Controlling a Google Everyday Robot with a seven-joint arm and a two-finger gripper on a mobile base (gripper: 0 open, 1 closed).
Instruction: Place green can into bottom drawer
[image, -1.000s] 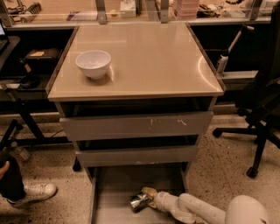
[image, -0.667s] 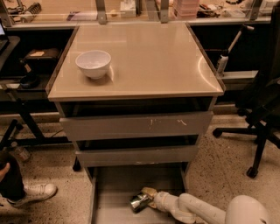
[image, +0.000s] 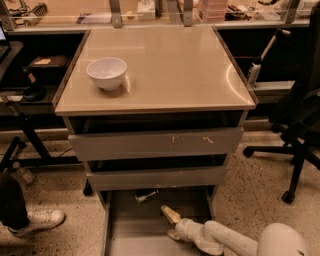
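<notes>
The green can (image: 145, 196) lies on its side on the floor of the bottom drawer (image: 120, 230), near the back, partly under the middle drawer's front. It looks dark with a silver end. My gripper (image: 172, 224) is inside the open bottom drawer, a little in front and to the right of the can and not touching it. Its two tan fingers (image: 170, 214) are spread apart and hold nothing. The white arm reaches in from the lower right.
A white bowl (image: 106, 73) stands on the left of the beige cabinet top (image: 175, 65). The two upper grey drawers (image: 155, 144) are slightly pulled out. An office chair base (image: 295, 150) is at the right. A person's shoe (image: 40, 220) is at the lower left.
The gripper held the can at the drawer's middle; now its fingers are spread and the can lies apart from them, farther back in the drawer.
</notes>
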